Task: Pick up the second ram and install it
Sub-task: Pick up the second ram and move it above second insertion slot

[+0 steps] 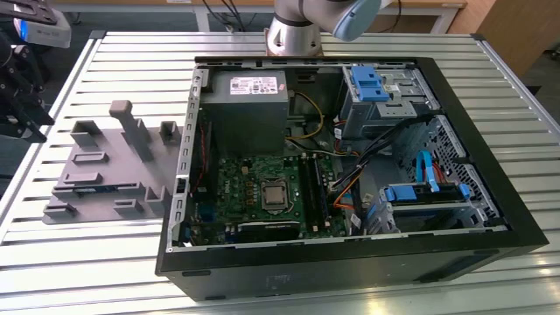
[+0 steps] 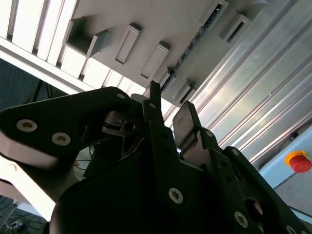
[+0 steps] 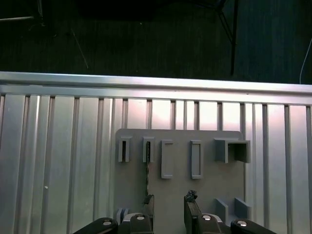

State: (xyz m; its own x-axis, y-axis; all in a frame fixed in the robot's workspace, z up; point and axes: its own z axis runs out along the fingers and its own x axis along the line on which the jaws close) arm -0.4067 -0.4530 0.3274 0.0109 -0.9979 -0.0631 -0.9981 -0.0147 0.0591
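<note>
Scanning the exterior view from its left: a gray fixture (image 1: 131, 197) lies flat on the slatted metal counter (image 1: 88, 262), with blocks and posts sticking up from it. The second ram (image 1: 92, 190) sits in the nearer part of that fixture, a thin strip on edge in a slot. Just beside the fixture, to the exterior view's right, an open computer case (image 1: 350, 269) lies on its side. Inside it I see the green motherboard (image 1: 254, 190) and, behind that, the gray power supply (image 1: 245, 105). Blue drive brackets (image 1: 368, 82) are further right. The arm's base (image 1: 293, 33) stands on the counter behind the case.

In the first wrist view the hand (image 3: 169, 200) is released. Its fingers (image 3: 191, 207) are apart with nothing between them, and it faces the fixture plate. There the ram is a dark line running from a slot to just by one finger. I cannot tell whether they touch. In the second wrist view the hand (image 2: 170, 100) is likewise spread and holds nothing. The ram is a thin dark edge across the fixture beyond the fingertips.
</note>
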